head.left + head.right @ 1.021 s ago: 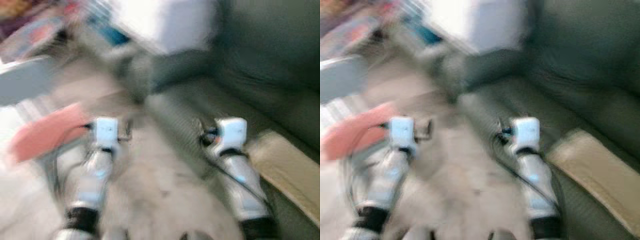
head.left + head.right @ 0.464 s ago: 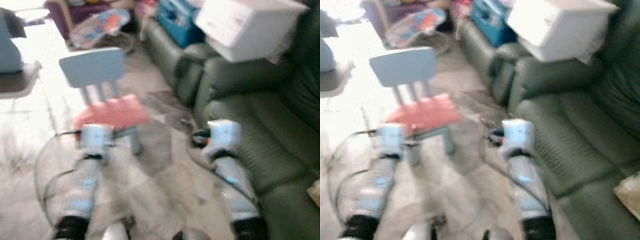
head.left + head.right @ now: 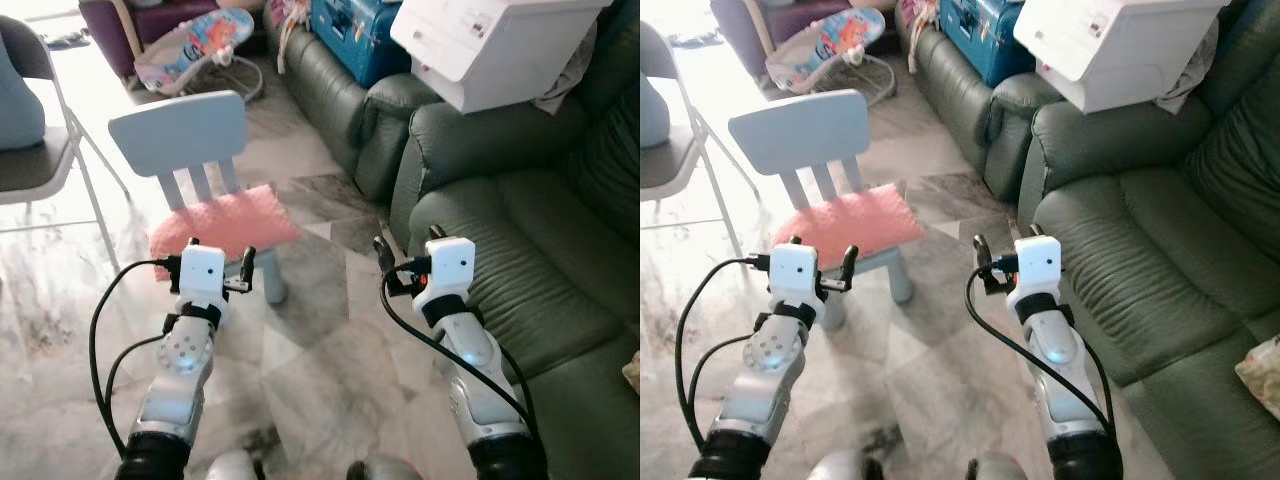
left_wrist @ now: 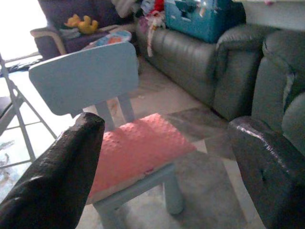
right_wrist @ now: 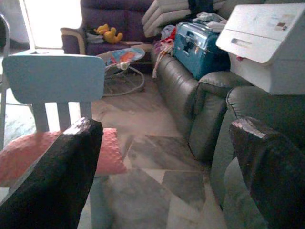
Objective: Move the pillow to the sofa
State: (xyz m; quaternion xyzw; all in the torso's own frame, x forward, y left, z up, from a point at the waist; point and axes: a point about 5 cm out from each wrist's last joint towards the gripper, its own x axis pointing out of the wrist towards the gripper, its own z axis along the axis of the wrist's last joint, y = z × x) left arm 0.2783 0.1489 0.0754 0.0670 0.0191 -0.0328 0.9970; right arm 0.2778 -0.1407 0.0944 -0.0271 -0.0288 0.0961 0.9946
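The pink pillow [image 3: 224, 224] lay on the small blue chair [image 3: 180, 133], left of centre in frame, long axis running across. The left tool [image 3: 219, 268], spread wide and empty, hung just below it; the right tool [image 3: 405, 258], also wide, sat nearer the sofa [image 3: 520, 260].

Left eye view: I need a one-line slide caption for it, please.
Both open grippers, left and right, raised before the pink pillow on a small blue chair, green sofa alongside.

Pink bumpy pillow [image 3: 224, 222] lies flat on the small chair [image 3: 180, 135], beside the green sofa [image 3: 520, 250].
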